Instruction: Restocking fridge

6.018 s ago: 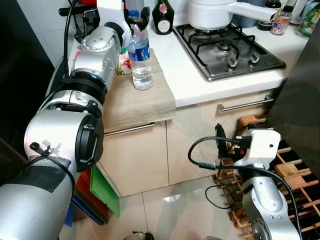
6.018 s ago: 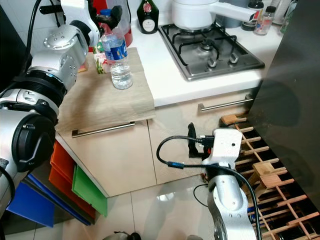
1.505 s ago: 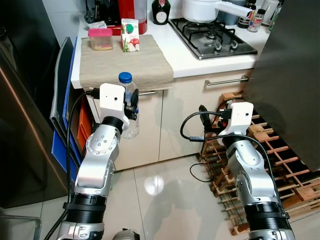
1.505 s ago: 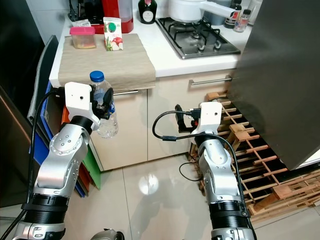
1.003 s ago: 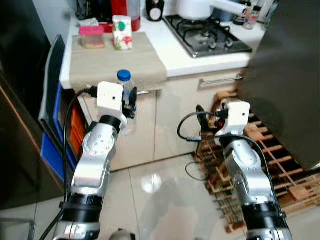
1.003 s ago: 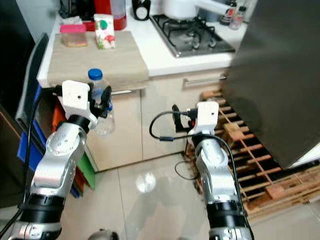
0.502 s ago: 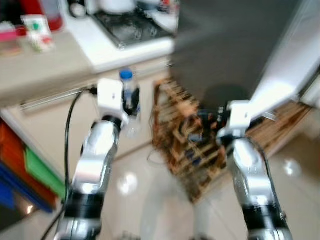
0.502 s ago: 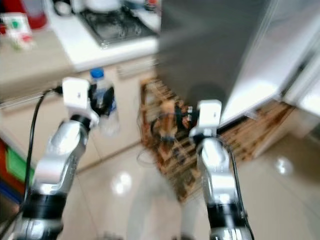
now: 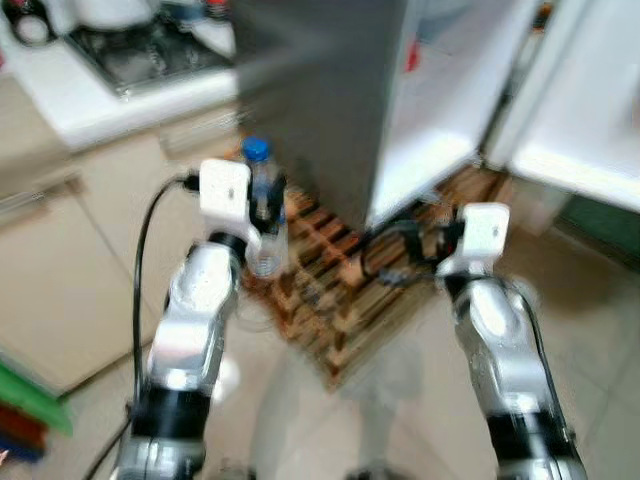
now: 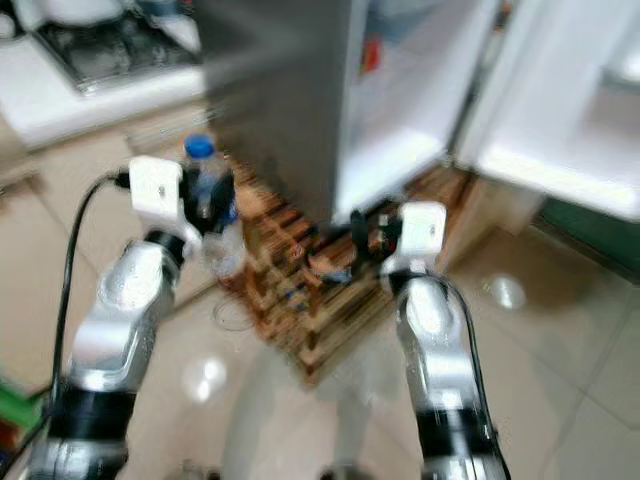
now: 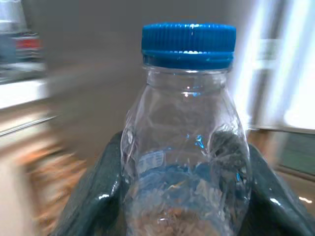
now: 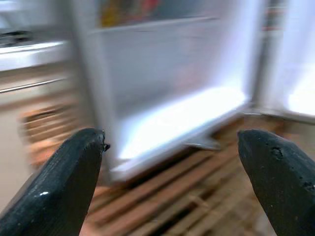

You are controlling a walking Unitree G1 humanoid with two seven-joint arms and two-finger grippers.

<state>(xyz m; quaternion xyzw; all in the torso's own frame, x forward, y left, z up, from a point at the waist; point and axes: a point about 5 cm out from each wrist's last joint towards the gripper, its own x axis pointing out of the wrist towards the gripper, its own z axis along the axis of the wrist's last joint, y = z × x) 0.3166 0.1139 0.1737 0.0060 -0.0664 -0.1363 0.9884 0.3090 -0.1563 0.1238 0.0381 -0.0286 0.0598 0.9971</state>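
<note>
The left pincer (image 9: pixel 266 205) grips a clear water bottle (image 9: pixel 262 210) with a blue cap (image 9: pixel 256 149), held upright in front of the robot at about 10 o'clock in the head views. In the left wrist view the bottle (image 11: pixel 187 147) stands between the two black fingers (image 11: pixel 93 196), which press on its sides just below the shoulder; a blue label band shows low on its body, and the cap (image 11: pixel 188 44) is screwed on.

The right pincer (image 12: pixel 177 182) is held out at about 1 o'clock, level with the left one, with nothing in it. Its fingers (image 12: pixel 59 182) stand wide apart, and between them the right wrist view shows the lit white inside of the fridge (image 12: pixel 167 83) and wooden slats (image 12: pixel 197 201) on the floor.

Both head views are blurred. The fridge (image 9: pixel 320 90) stands at 12 o'clock: its dark grey side panel faces the robot, and past that the bright white interior (image 9: pixel 440 110) is open, with a white door (image 9: pixel 590 100) swung out at 2 o'clock. A wooden rack (image 9: pixel 330 300) lies on the floor at the foot of the fridge, between the two arms. At 10 to 11 o'clock is the white surface (image 9: pixel 90 100) with a gas hob (image 9: pixel 135 55) on it, and cream cabinet fronts (image 9: pixel 60 270) below. The floor (image 9: pixel 600 330) is pale glossy tile.
</note>
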